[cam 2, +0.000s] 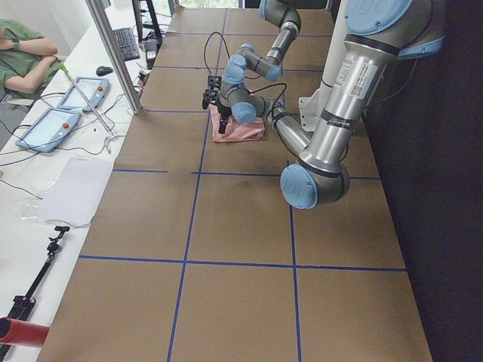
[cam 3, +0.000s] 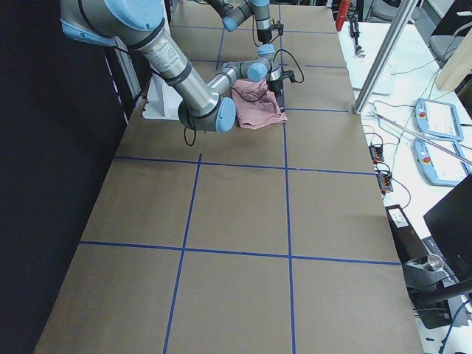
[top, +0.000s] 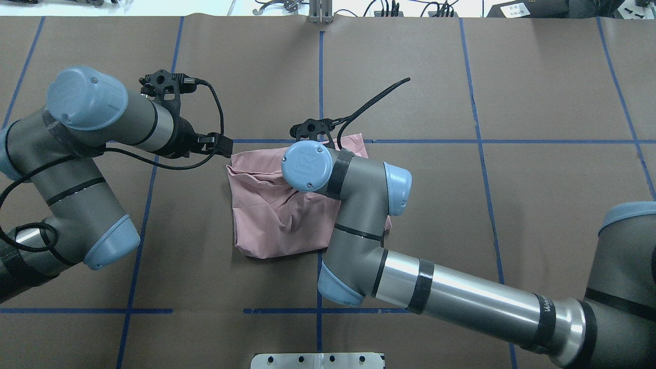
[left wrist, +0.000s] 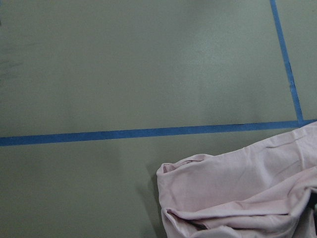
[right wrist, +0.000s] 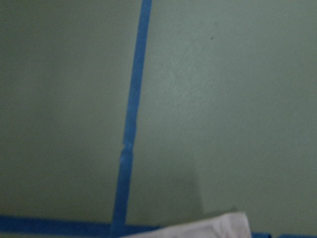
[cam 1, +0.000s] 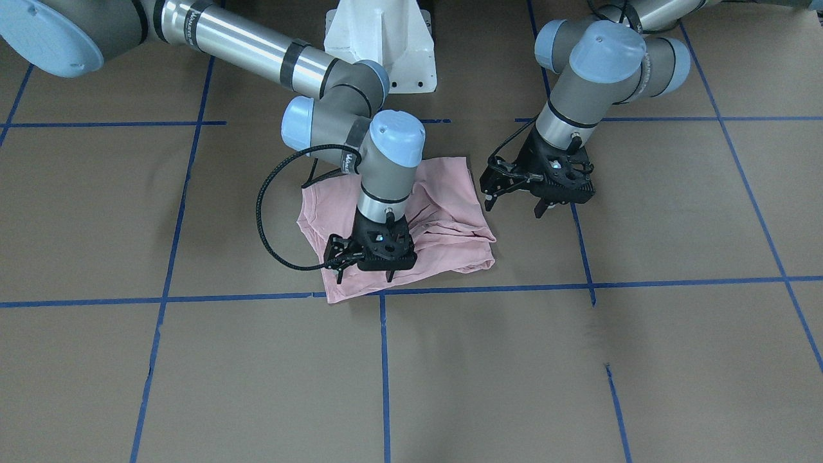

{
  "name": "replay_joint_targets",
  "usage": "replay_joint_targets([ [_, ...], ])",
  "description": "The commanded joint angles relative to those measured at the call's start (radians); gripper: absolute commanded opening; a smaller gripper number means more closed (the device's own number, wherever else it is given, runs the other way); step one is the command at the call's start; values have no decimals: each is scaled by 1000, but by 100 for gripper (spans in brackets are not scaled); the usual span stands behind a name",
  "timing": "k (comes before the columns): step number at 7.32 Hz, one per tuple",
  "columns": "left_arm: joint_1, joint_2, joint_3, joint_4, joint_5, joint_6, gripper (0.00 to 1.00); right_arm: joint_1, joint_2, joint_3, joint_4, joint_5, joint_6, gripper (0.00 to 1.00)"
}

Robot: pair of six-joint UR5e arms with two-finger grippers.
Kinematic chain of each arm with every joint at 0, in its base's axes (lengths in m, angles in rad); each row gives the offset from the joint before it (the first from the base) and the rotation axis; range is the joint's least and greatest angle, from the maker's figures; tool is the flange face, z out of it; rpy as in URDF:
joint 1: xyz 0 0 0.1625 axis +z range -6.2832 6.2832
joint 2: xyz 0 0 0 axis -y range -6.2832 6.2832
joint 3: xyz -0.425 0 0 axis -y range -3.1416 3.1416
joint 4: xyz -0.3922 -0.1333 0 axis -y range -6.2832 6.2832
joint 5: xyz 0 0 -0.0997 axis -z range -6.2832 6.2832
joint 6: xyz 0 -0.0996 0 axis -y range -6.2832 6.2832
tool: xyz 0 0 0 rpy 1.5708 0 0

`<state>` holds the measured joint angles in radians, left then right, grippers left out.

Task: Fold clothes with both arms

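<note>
The clothes are one pale pink T-shirt (cam 1: 450,212), lying crumpled and roughly folded on the brown table, plain side up (top: 271,215). My right gripper (cam 1: 364,276) points down over the shirt's edge farthest from the robot, open, its fingertips (cam 1: 339,278) at or just above the cloth. My left gripper (cam 1: 514,207) hangs open just beside the shirt's edge, over bare table, holding nothing. The left wrist view shows a rumpled shirt corner (left wrist: 237,188). Only a pale tip of cloth (right wrist: 208,229) shows in the right wrist view.
Blue tape lines (cam 1: 382,360) grid the table. The white pedestal base (cam 1: 386,51) stands behind the shirt. Beyond the table's far side are a metal post (cam 2: 113,53), tablets (cam 2: 45,128), and a seated person (cam 2: 23,45).
</note>
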<state>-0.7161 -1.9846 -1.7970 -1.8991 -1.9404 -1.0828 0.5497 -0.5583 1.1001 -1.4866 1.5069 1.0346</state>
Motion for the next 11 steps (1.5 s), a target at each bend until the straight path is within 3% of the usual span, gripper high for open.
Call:
replay_joint_targets([
  [1, 4, 1, 2, 0, 0, -3, 100, 97, 23, -77, 5, 39, -80, 100],
  [2, 10, -6, 19, 3, 4, -17, 100, 155, 23, -66, 6, 159, -109, 100],
  [3, 45, -17, 24, 14, 11, -84, 100, 168, 20, -27, 12, 198, -113, 100],
  [4, 137, -40, 37, 38, 81, -151, 100, 167, 17, -1, 12, 206, -113, 100],
  [5, 168, -106, 112, 50, 130, -192, 100, 167, 12, 10, 12, 205, -111, 100],
  [9, 170, -164, 246, 38, 133, -191, 100, 167, -9, 30, 12, 207, -111, 100],
  [11, 106, -163, 326, 37, 153, -91, 100, 167, -12, 30, 12, 207, -111, 100],
])
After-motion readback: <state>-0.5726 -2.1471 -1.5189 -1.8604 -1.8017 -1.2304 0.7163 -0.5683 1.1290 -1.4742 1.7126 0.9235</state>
